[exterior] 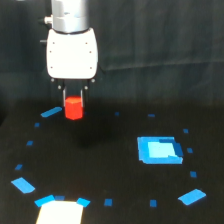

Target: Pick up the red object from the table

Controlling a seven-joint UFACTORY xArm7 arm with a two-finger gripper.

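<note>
While the red object point(74, 107) is gripped between the closed claw point(74, 100) left of centre, apparently clear of the table point(100, 165), lifting is judged under way; steady raising is required.

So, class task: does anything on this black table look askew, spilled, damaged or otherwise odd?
Nothing stands out. The pincer holds the red object upright. The blue square patch lies flat on the table; nothing looks spilled or broken.

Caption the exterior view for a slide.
The gripper holds the red object above the black table, blue square patch to the exterior view's right.
</note>
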